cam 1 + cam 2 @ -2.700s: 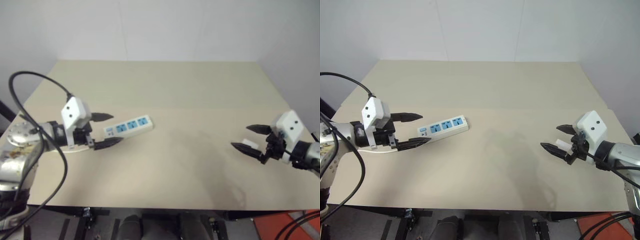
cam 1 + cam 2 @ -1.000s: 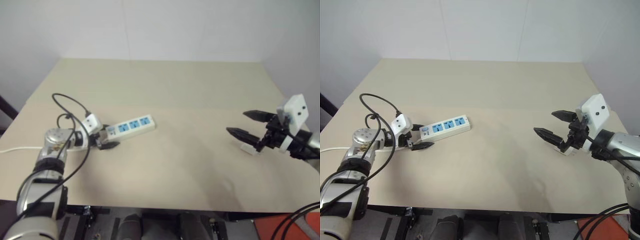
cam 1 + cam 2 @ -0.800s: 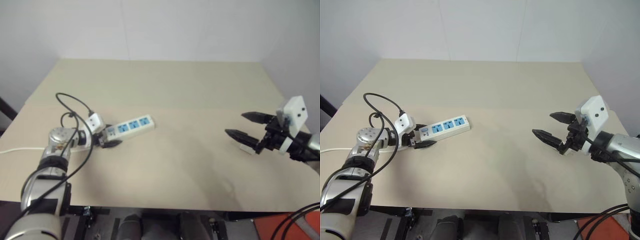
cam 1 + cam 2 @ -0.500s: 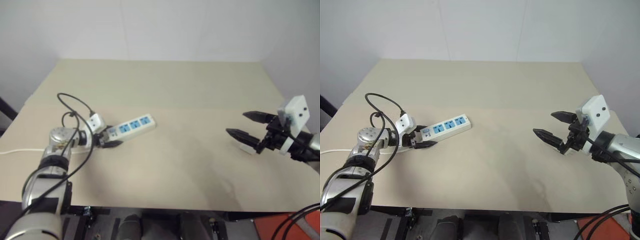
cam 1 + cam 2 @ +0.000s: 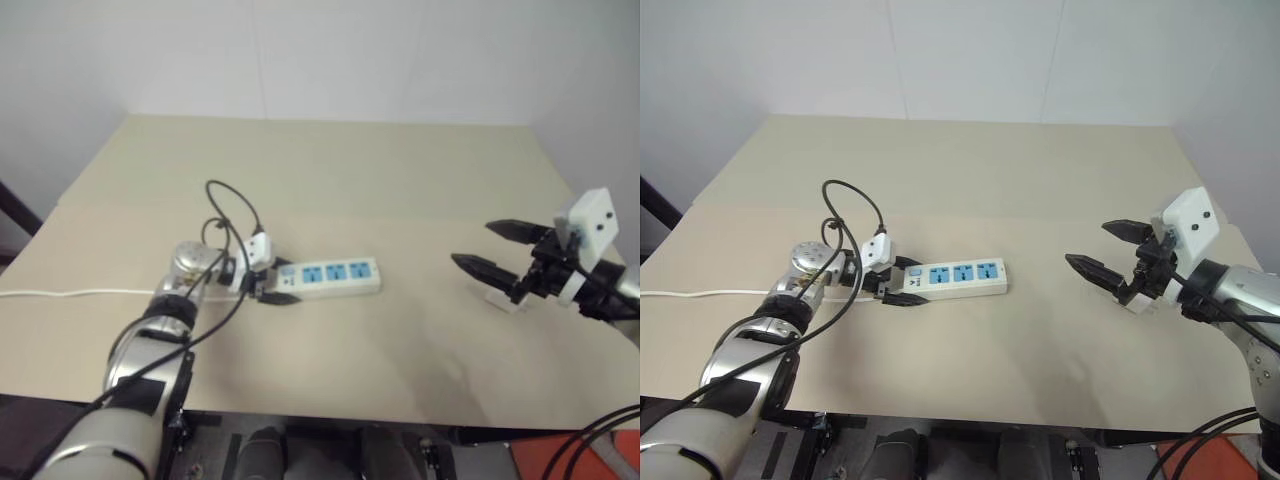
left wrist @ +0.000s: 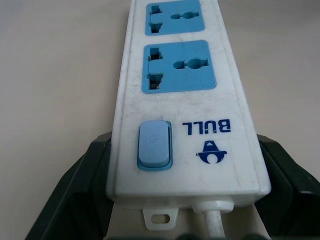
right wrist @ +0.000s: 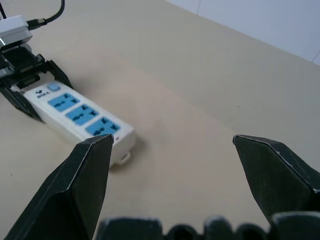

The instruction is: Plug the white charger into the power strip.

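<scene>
**A:** Looking through the left eye view, we find the left gripper clamped on the switch end of the power strip. The strip now lies near the table centre, where half a second ago it sat angled further toward the left edge. Its thin cord trails off to the left.

**B:** Across the table, we note the right gripper hovering with its jaws wide apart, now still. The white charger rests on the table just beneath it, not held.

**A:** In the right eye view we read the same layout: strip central, charger well apart from it on the right.

**B:** The left wrist view confirms the grip: black fingers press both long sides beside the blue switch.

**A:** From the right wrist view, we see the strip lying beyond the left finger, far off.

**B:** We judge the strip is being brought within reach; picking up the charger remains to be done.
</scene>
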Robot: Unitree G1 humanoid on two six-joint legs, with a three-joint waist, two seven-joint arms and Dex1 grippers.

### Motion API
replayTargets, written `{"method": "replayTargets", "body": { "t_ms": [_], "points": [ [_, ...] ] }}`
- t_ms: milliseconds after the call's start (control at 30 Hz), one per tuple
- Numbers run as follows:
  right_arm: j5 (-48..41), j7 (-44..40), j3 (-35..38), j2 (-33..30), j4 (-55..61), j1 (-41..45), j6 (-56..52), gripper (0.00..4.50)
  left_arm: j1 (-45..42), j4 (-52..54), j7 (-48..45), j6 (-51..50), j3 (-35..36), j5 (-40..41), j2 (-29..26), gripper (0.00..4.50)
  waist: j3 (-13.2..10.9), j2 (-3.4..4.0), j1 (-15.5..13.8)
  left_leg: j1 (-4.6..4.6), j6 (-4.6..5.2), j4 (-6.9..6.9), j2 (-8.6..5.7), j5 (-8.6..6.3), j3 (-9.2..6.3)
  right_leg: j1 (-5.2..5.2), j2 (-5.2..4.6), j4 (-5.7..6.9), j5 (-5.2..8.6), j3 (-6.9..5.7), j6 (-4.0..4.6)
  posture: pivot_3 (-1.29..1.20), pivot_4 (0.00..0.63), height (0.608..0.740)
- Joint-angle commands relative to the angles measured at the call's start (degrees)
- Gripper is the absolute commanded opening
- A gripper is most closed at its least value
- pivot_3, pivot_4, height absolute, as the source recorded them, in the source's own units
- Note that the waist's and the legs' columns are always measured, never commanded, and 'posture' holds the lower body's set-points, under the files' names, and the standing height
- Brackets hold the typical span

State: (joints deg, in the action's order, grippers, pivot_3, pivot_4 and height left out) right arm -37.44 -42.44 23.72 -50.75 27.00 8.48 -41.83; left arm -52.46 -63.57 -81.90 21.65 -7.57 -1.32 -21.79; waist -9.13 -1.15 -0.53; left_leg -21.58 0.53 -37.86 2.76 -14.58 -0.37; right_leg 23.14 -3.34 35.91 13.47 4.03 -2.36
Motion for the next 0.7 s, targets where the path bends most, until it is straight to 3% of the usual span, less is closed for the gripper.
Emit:
{"method": "replayTargets", "body": {
  "t_ms": [33, 67, 133, 700],
  "points": [
    [-1.9, 1.4, 2.2, 0.7, 2.5, 0.0, -0.5, 4.50, -0.9, 0.2, -0.3, 3.1, -2.5, -2.2, 1.7, 3.36, 0.0, 0.00, 0.0, 0.00, 0.00, 0.00, 0.00, 0.00, 0.00, 0.00, 0.00, 0.00, 0.00, 0.00, 0.00, 0.00, 0.150, 0.740],
    [-2.1, 1.8, 2.3, 1.0, 2.7, -0.1, -0.6, 4.50, -0.7, 0.1, 0.1, 3.5, -2.9, -2.7, 1.9, 4.09, 0.0, 0.00, 0.0, 0.01, 0.00, -0.01, -0.01, 0.00, 0.00, -0.01, 0.00, 0.00, 0.00, 0.01, 0.00, 0.00, 0.150, 0.740],
    [-2.4, 2.4, 2.6, 1.3, 3.3, -0.4, -0.8, 4.50, -0.5, 0.0, 0.5, 4.0, -2.9, -2.6, 2.2, 4.46, 0.0, 0.00, 0.1, 0.01, 0.00, -0.01, -0.01, 0.00, -0.01, -0.01, 0.00, 0.01, -0.01, 0.01, -0.01, 0.00, 0.150, 0.740],
    [-4.7, 3.7, 3.8, 0.9, 3.6, -1.8, -1.4, 4.50, 2.5, 2.5, -6.1, 3.2, 3.9, 6.4, -0.5, 4.46, 0.0, 0.00, 1.5, 0.03, 0.00, -0.01, 0.00, 0.00, -0.05, 0.00, 0.01, 0.04, 0.00, 0.01, -0.01, 0.00, 0.150, 0.740]
  ]
}}
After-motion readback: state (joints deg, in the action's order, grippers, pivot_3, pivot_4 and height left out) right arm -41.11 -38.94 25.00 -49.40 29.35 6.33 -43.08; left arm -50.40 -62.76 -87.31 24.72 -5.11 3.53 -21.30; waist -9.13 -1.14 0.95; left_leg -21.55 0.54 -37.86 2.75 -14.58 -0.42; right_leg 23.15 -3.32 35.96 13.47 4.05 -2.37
